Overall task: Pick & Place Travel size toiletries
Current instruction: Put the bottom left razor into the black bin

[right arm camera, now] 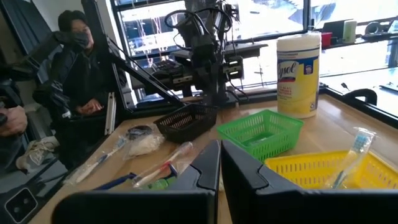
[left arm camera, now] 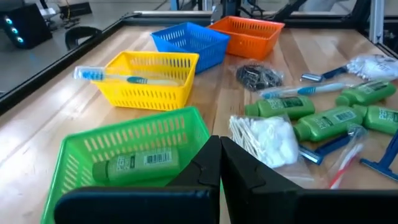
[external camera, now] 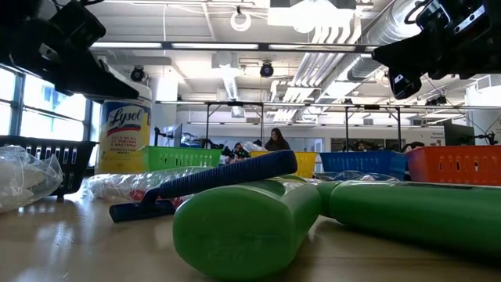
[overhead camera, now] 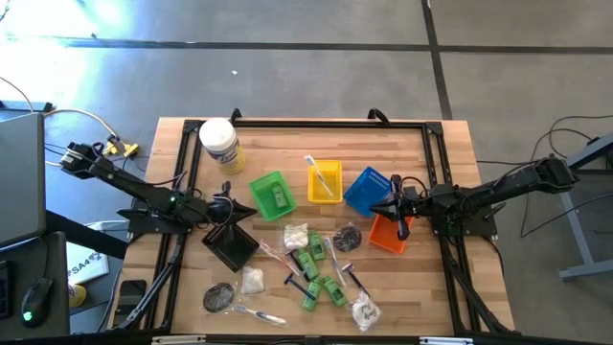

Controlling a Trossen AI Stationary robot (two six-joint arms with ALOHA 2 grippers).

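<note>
Travel size toiletries (overhead camera: 316, 273) lie heaped at lower centre of the high view, one green tube (overhead camera: 278, 196) already in the green tray (overhead camera: 261, 187). Left gripper (overhead camera: 228, 206), fingers together and empty, hangs at centre left; right gripper (overhead camera: 396, 206), likewise closed and empty, at centre right. A good next pick probably means spreading the fingers above one isolated item.

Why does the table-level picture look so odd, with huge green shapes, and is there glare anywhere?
Low view: a green tube lies right at the lens, so it looms large and soft, while the wipes jar and baskets behind read more clearly; bright ceiling lights and windows backlight it. High view: a washed-out glare patch on the floor at upper left. Right wrist view: sunlit windows blow out behind the left tool.
</note>
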